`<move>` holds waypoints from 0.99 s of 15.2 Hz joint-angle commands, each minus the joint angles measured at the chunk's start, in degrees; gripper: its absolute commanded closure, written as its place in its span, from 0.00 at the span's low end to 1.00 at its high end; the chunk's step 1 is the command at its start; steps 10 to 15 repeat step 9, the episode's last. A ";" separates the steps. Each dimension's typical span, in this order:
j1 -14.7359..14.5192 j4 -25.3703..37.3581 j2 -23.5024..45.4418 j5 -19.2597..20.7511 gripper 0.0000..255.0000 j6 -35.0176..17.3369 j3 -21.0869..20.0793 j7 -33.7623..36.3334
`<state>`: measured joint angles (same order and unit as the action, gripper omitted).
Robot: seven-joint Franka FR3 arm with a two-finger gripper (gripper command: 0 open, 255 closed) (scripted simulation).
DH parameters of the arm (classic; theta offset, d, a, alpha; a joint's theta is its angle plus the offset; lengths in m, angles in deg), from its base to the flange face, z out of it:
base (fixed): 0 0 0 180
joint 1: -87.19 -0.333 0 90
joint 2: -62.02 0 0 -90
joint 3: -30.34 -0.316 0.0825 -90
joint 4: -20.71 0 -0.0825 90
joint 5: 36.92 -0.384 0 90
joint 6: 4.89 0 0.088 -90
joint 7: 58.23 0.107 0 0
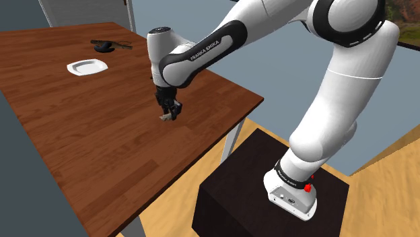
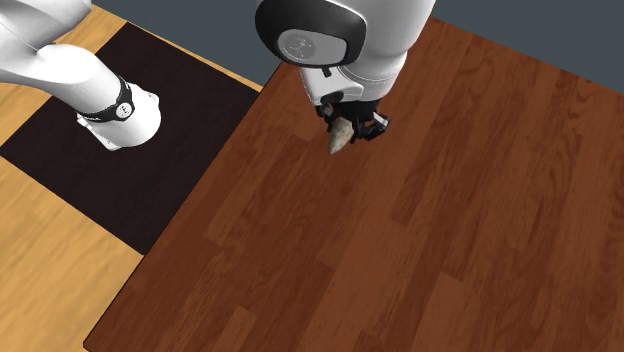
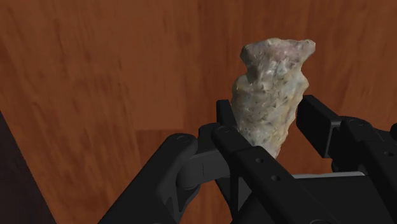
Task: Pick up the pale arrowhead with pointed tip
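A pale, rough stone arrowhead (image 3: 270, 95) is clasped between my black fingers (image 3: 318, 118), sticking out beyond them. My gripper (image 3: 270, 118) is shut on it. In the second exterior view the arrowhead (image 2: 338, 137) hangs point-down from the gripper (image 2: 347, 124) above the wooden table (image 2: 420, 260). From the shoulder camera, the gripper (image 1: 168, 109) is above the table near its edge by the dark stand, with the arrowhead (image 1: 164, 117) a small pale speck at its tips.
A white plate (image 1: 87, 66) and a dark flat object (image 1: 108, 46) lie at the far end of the brown wooden table (image 1: 81, 134). The table's edge (image 1: 222, 128) runs near the dark stand (image 1: 269, 195).
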<state>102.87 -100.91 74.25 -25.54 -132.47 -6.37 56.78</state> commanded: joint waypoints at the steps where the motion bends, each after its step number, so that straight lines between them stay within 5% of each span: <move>1: 0.29 0.43 -1.13 -1.00 1.00 1.32 -0.32 -0.71; 15: 0.91 2.25 -4.19 -3.59 1.00 5.43 -0.96 -2.58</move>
